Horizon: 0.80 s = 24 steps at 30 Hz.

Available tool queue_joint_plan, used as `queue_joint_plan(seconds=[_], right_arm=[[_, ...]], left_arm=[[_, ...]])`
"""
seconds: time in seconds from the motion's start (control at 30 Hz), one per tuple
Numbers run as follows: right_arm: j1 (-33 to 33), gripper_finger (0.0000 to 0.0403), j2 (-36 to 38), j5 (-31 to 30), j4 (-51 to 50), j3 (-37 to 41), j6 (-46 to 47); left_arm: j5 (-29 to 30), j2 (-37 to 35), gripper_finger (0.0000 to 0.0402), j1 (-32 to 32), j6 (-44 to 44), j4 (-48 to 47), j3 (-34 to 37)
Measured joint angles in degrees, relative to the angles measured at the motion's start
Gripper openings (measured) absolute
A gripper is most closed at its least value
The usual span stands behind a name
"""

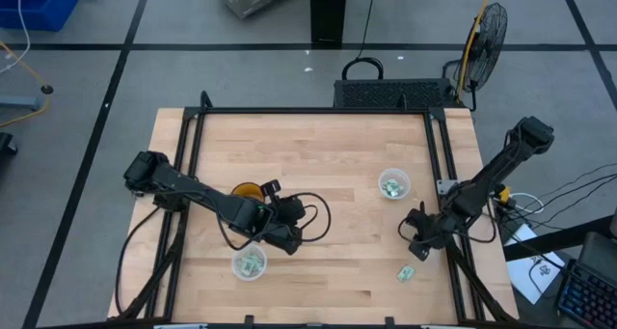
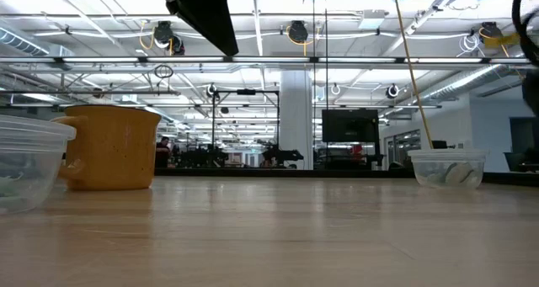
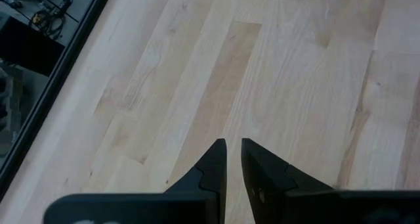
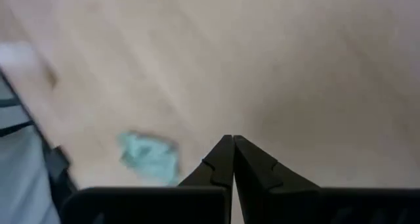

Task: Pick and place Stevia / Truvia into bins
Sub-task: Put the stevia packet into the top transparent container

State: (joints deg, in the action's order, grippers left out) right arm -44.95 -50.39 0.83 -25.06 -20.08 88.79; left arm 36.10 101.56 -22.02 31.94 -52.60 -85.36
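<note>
One small pale green paper packet (image 1: 407, 272) lies loose near the table's right front, just nearer than my right gripper (image 1: 416, 248), whose fingers are pinched together on nothing. My left gripper (image 1: 289, 240), fingers narrowly parted, hovers mid-table, well apart from it.

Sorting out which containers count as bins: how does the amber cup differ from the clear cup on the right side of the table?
The amber cup is orange, opaque and tall; the clear cup is colourless, low and wide. The clear cup holds pale green packets; nothing shows in the amber cup. From above, the amber cup is partly hidden by the left arm, while the clear cup stands in the open. Both are round, upright and rest on the wooden table.
</note>
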Motion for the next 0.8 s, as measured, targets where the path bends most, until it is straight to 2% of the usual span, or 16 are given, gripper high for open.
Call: queue_joint_plan(seconds=[0.13,0.23,0.33,0.47,0.67,0.8], right_arm=[[-0.2,0.0001,-1.1,-2.1,-12.9,-8.4,-0.8],[-0.2,0.0001,-4.3,-3.3,-17.0,-14.4,-1.4],[-0.2,0.0001,-10.5,-3.3,-15.8,-18.6,-4.3],[-0.2,0.0,-21.4,0.0,-14.0,-24.3,-9.7],[-0.8,0.0,-35.0,0.8,-29.6,-34.3,-13.3],[-0.9,0.0005,-38.5,0.9,-28.3,-35.5,-11.7]], left_arm=[[0.0,0.0,0.0051,0.0,0.0,0.1,0.0],[0.0,0.0,0.0051,0.0,0.0,0.3,0.0],[0.0,0.0,0.0051,0.0,0.0,0.3,0.0],[0.0,0.0,0.0051,0.0,0.0,0.3,0.0],[0.0,0.0,0.0051,0.0,0.2,0.3,0.0],[0.0,0.0,0.0051,0.0,0.3,0.4,0.0]])
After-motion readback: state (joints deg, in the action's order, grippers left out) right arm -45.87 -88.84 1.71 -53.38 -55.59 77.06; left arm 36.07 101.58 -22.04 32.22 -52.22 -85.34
